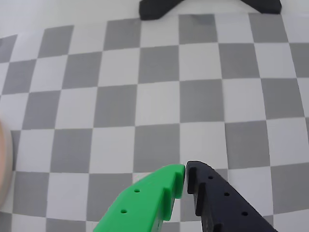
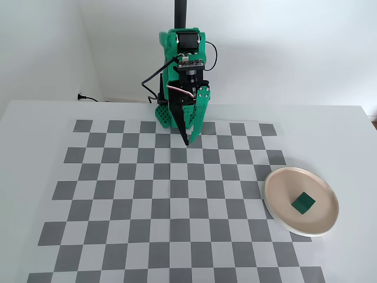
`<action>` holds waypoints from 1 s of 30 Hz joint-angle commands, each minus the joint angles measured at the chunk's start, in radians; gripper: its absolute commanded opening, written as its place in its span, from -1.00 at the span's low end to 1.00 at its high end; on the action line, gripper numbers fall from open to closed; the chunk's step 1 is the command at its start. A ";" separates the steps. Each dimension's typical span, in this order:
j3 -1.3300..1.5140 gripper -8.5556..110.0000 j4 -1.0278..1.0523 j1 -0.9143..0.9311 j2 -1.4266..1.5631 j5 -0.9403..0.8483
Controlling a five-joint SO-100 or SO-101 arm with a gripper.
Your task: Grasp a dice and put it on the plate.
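Note:
In the fixed view the dark green dice lies inside the pale beige-pink plate with a white rim, at the right of the checkerboard. My gripper hangs point-down over the far middle of the board, close to the arm's base and far from the plate. In the wrist view the gripper has its green and black fingers tip to tip, shut and empty, above grey and white squares. A sliver of the plate shows at the left edge there. The dice is out of the wrist view.
The checkerboard mat covers a white table. The green arm base stands at the mat's far edge, with a cable and wall behind. A black stand foot shows at the top of the wrist view.

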 commanded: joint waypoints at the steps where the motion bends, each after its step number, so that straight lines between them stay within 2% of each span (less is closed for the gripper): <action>1: 0.100 -0.93 -0.072 0.041 0.089 -0.009; 15: 0.486 -0.92 -0.190 0.114 0.423 -0.072; 22: 0.609 -0.92 -0.236 0.130 0.433 -0.055; 26: 0.690 -0.93 -0.324 0.126 0.433 0.239; 30: 0.690 -0.93 -0.299 0.158 0.433 0.419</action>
